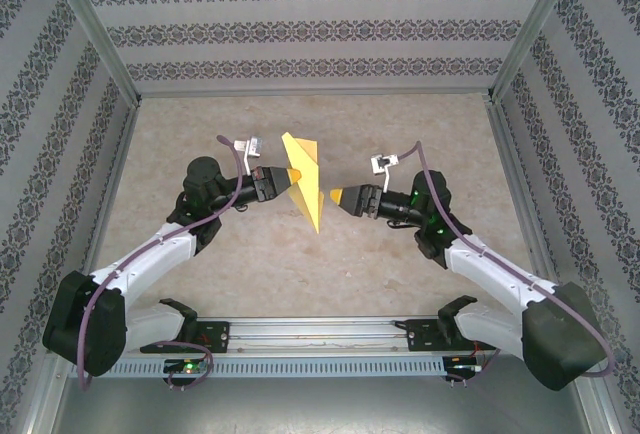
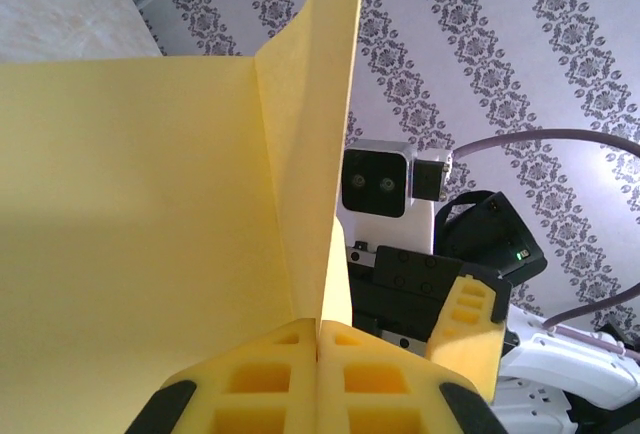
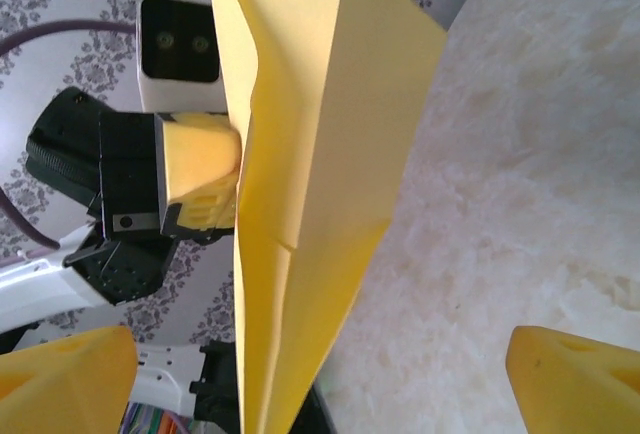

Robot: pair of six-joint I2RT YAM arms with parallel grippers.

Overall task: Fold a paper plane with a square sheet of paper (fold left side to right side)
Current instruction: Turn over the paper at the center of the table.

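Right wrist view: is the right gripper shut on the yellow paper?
No: the right gripper is wide open, while the left gripper pinches the paper.

Beige marbled tabletop (image 1: 250, 274), striped damask-patterned walls (image 1: 300, 29), metal corner posts (image 1: 95, 29), even light

Place: lab-like robot test booth
Walls: damask-striped panels (image 1: 300, 34) far, left and right
Frame: aluminium posts (image 1: 95, 29)
Surface: beige marble-look counter (image 1: 300, 264)
Near edge: metal mounting rail (image 1: 320, 332)

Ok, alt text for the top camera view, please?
The left gripper holds a folded yellow paper over the middle of the table, and the right gripper faces it from the other side, close by.
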